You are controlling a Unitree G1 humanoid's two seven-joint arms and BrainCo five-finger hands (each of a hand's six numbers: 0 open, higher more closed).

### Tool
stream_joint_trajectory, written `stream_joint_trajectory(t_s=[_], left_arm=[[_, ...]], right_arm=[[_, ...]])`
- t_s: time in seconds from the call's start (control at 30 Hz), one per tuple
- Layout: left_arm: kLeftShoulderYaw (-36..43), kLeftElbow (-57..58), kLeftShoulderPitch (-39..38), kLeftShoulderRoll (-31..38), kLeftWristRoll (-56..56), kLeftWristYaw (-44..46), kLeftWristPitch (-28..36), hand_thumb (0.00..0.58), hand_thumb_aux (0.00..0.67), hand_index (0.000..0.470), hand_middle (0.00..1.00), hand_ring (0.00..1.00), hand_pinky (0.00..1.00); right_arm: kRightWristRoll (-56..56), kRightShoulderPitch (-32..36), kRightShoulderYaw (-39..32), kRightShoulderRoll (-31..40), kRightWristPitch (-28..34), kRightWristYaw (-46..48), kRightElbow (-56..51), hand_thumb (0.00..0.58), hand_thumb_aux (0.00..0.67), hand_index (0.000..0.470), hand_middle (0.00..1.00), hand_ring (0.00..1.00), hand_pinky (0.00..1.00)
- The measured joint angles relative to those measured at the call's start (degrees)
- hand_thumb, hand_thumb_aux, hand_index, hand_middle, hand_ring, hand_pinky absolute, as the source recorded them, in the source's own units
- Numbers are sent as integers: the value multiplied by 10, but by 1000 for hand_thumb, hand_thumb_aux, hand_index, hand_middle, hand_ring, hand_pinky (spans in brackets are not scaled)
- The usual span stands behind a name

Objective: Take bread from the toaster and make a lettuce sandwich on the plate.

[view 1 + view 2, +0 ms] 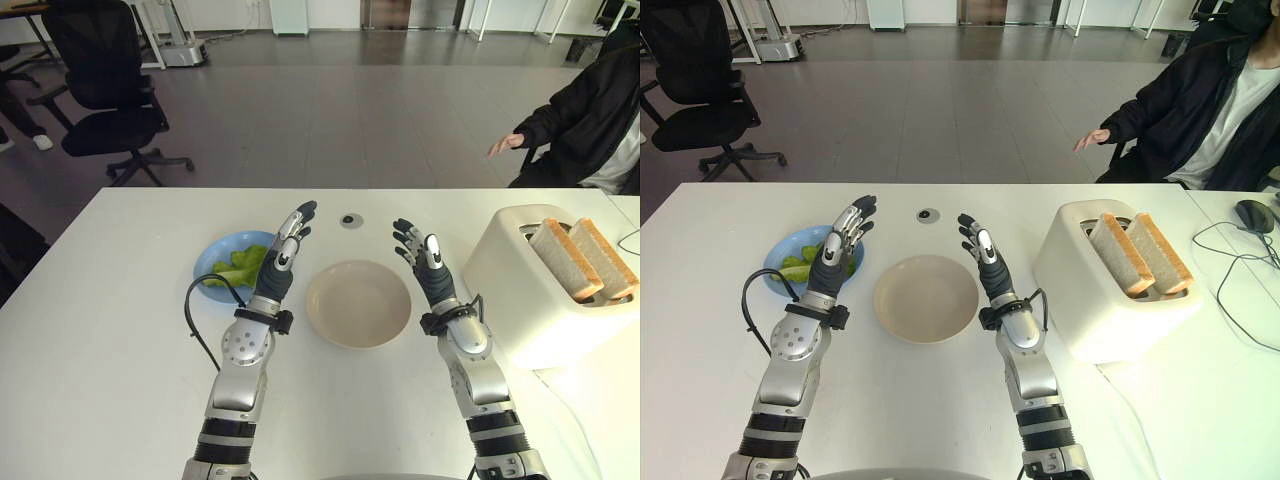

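On the white counter [110,300], biggest item first: a white toaster [500,285] stands at the robot's right, near the counter's right edge; centre front sits an empty cream plate [358,305], round and shallow; just left of it, a blue dish [208,262], partly behind the left forearm.

The left hand [282,255] is raised above the counter btwn dish and plate, fingers stretched out, holding nothing; the right hand [425,262] is raised btwn plate and toaster, fingers likewise spread and empty.

Two bread slices [565,258] stand upright in the toaster slots, pale w/ brown crusts, top halves poking clear of the toaster; probably light, dry and fairly stiff, but crumbly if squeezed hard; best taken by a pinch across the flat faces of the exposed top, then lifted straight up; the toaster itself looks light enough to shift if the slice drags.

The lettuce [240,268] lies piled in the blue dish; soft, limp, maybe damp, so likely to tear or slip; take a loose pinch at a leaf edge.

Bread sits to the right of the right hand, apart from it, w/ the toaster wall between; lettuce lies just beside and below the left hand, not touching.
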State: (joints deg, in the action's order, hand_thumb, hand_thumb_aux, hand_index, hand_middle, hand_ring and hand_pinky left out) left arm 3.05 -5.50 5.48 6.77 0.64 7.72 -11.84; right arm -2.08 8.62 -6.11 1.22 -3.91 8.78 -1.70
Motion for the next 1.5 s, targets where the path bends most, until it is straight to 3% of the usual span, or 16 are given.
stream_joint_trajectory(t_s=[0.4,0.6,0.87,1.0,1.1,1.2,1.3,1.5], left_arm=[[3,4,0,1,4,0,0,0,0,0,0,0,0],[3,4,2,13,37,-10,1,0,0,0,0,0,0],[-27,-4,18,57,90,-27,20,0,0,0,0,0,0],[-26,-10,21,70,98,-24,21,0,0,0,0,0,0],[-26,-13,22,74,100,-23,24,0,0,0,0,0,0],[-27,-15,21,76,100,-23,27,0,0,0,0,0,0],[-27,-16,20,77,100,-23,29,0,0,0,0,0,0],[-26,-16,21,79,100,-21,30,0,0,0,0,0,0]], right_arm=[[0,2,1,5,2,1,0,0,0,0,0,0,0],[-7,91,36,52,27,31,39,0,0,0,0,0,0],[1,319,115,279,63,139,47,0,0,0,0,0,0],[107,400,106,426,-15,170,-68,0,0,0,0,0,0],[226,453,59,530,-99,158,-193,0,0,0,0,0,0],[333,466,7,609,-141,141,-296,0,0,0,0,0,0],[433,468,-46,662,-138,140,-347,0,0,0,0,0,0],[457,392,-53,718,-97,212,-318,0,0,0,0,0,0]])
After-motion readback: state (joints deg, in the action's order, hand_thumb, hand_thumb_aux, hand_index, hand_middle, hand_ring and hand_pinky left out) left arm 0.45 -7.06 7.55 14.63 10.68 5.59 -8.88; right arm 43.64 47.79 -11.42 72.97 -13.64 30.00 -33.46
